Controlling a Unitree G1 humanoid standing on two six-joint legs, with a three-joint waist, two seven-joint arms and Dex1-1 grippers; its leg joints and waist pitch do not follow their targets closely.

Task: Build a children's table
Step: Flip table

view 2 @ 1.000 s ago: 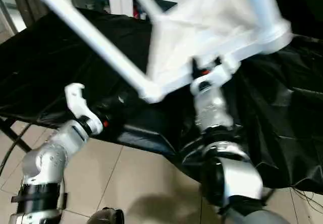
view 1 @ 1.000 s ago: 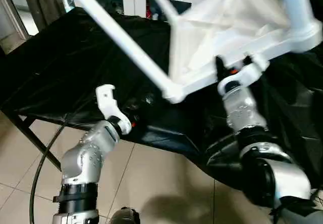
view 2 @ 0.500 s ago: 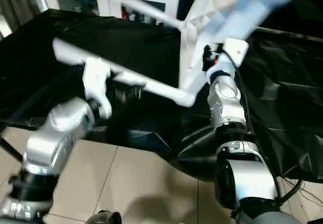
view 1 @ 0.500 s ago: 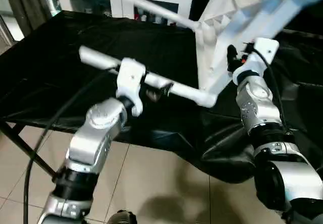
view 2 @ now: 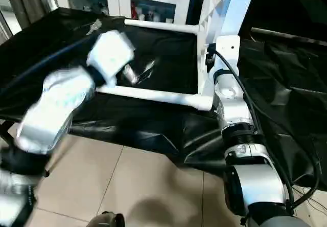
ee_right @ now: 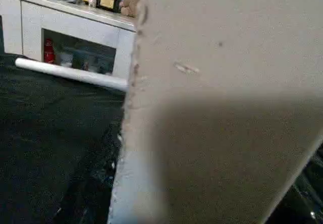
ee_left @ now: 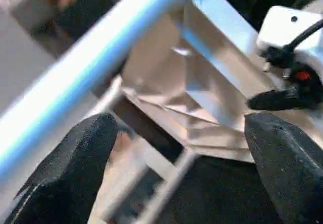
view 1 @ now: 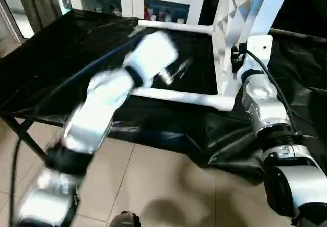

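Note:
The children's table stands on edge on the black cloth. Its white tabletop (view 1: 225, 17) shows its ribbed underside (ee_left: 202, 82). Two white legs point left from it, one high (view 1: 173, 26) and one low (view 1: 179, 96). The tabletop's near edge slants up on the right. My right gripper (view 1: 236, 58) is shut on the tabletop's near edge, whose flat face (ee_right: 227, 82) looms close in the right wrist view. My left arm (view 1: 102, 104) is blurred above the lower leg. The left gripper (ee_left: 181, 173) stands open, holding nothing, its fingertips (ee_left: 75, 168) wide apart, facing a leg (ee_left: 91, 67).
The black-draped work table (view 1: 61, 58) runs from the left to under the children's table, its front edge close to me. White cabinets (view 1: 168, 2) with glass fronts stand behind. Tiled floor (view 1: 153, 186) lies below the front edge.
The children's table swung from tilted overhead to standing on edge, legs pointing left. My left arm rose fast from just above the work table up to the legs. The camera also shifted.

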